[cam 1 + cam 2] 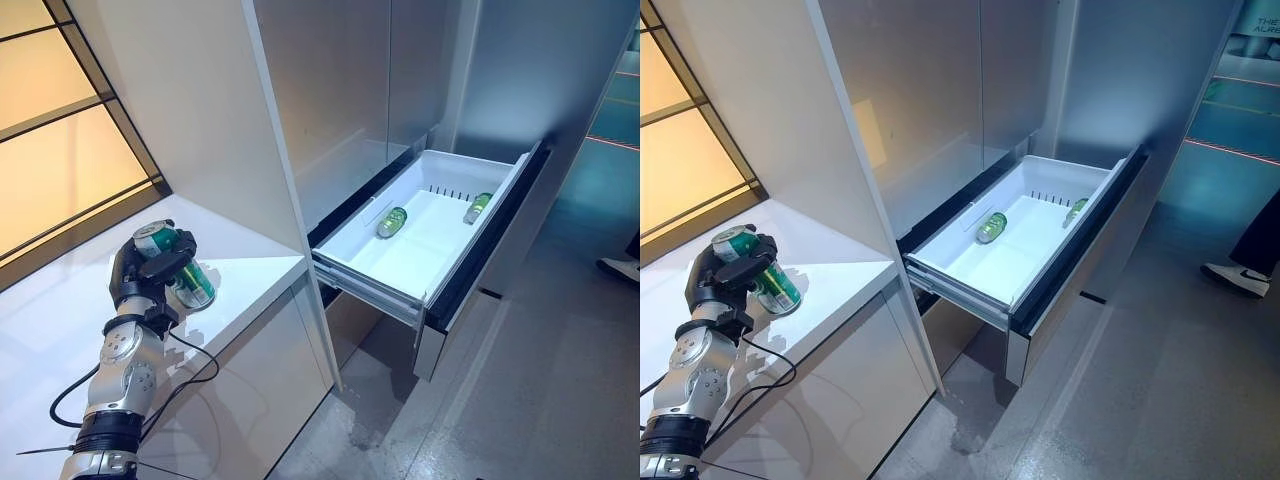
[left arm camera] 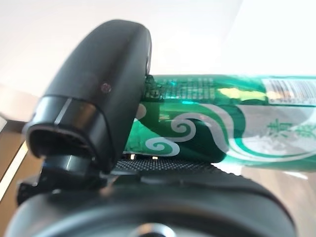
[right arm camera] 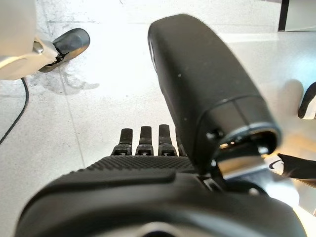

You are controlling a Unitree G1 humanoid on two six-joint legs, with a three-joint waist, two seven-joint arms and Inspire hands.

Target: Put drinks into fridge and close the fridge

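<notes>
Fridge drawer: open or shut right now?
Open. The fridge drawer is pulled out, two green drinks lying inside its white bin.

Showroom kitchen: built-in fridge drawer (image 1: 425,235)

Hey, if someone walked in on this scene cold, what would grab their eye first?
Probably the left robot hand, curled round a green can over the white counter at the robot's left. Next, the white fridge drawer pulled wide open ahead, with one green can lying near its middle and another by its far side.
</notes>
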